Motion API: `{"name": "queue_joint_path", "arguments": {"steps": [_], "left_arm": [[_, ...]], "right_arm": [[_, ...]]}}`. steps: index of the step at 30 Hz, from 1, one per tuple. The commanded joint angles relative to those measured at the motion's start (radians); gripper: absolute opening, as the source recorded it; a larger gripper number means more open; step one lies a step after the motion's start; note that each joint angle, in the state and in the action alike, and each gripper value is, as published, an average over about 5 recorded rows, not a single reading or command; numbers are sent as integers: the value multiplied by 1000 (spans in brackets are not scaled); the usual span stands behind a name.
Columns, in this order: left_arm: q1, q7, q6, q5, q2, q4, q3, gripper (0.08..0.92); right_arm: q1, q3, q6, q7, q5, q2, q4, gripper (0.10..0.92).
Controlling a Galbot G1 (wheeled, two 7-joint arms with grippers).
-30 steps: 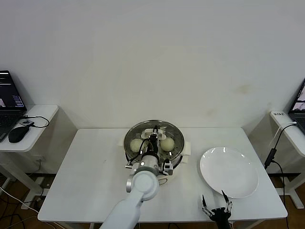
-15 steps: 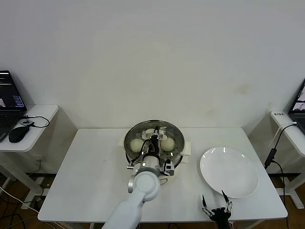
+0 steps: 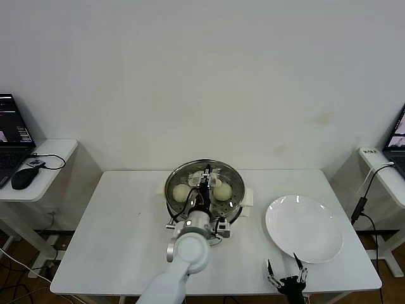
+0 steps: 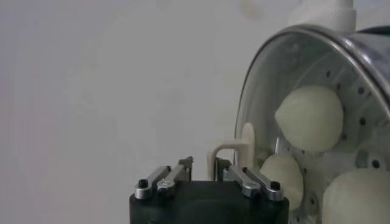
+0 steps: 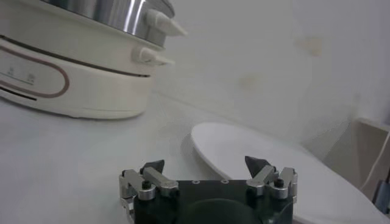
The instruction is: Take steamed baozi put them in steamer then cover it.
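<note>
From the head view, the job looked basically wrapped up. The cover [image 3: 204, 179] sat on the steamer [image 3: 235, 206] in the middle of the table [image 3: 114, 221], and I could see two steamed baozi [image 3: 181, 192] through the glass. The white plate [image 3: 304, 228] off to the right had nothing on it. The left gripper [image 3: 204, 183] hung right over the cover's handle, and the right gripper [image 3: 288, 278] was parked at the near table edge by the plate.

My guess at the next move: the left arm needs to back straight out from the handle without snagging it and dragging the cover askew.

The left wrist view was the useful one. The left jaws were partway apart with the cream handle [image 4: 228, 155] standing between them. As far as I could tell they weren't pinching it, though one finger sat just beside it. Three buns showed under the glass on the perforated tray.

In the right wrist view the right jaws were spread wide, holding nothing and touching nothing. They hovered just above the table, with the plate's rim ahead and the steamer's white base further off to one side.
</note>
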Motion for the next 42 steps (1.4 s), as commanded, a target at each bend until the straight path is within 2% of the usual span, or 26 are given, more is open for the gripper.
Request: {"name": "queue_joint_path", "arguments": {"steps": [1,9,11,13,14,16,18,19,21,26,30,35,42], "left_arm": [[114,-13,-1,-26,48,-154,-5,531],[318,-91,-19,-170,127,-389,-106,762],[399,-151,-29,-291,160,-461,-162,800],[491,-263,-59,-524,204,-513,-232,815],[539,-341,-102,-686,229,-526,-277,820],[627,-466,-274,-1053,270,-517,-389,822],[697,-523,-462,-1344,278,-486,-509,823],[728,-523,-529,-1452,273,-472,-558,823],[779,-524,-568,-1599,260,-461,-616,823],[882,-550,-502,-1839,255,-447,-628,823],[925,-546,-527,-1828,248,-405,-594,823],[924,-538,-558,-1777,226,-341,-581,823],[924,-490,-643,-1764,218,-283,-595,823]], "right_arm": [[-1,1,-1,-1,0,0,1,823],[1,5,-2,-2,3,-2,-4,823],[1,5,-2,-2,6,-4,-4,823],[-2,3,-1,-2,14,-7,-3,823],[-3,1,0,-2,19,-9,-1,823],[-6,-5,4,-1,39,-16,3,823],[-11,-18,11,1,64,-29,8,823],[-13,-25,13,2,78,-37,11,823],[-21,-40,15,4,105,-57,19,823],[-54,-71,-17,-3,181,-111,65,823],[-99,-93,-70,-18,230,-149,110,823],[-152,-114,-144,-35,273,-181,187,823],[-176,-122,-161,-39,269,-176,231,823]]}}
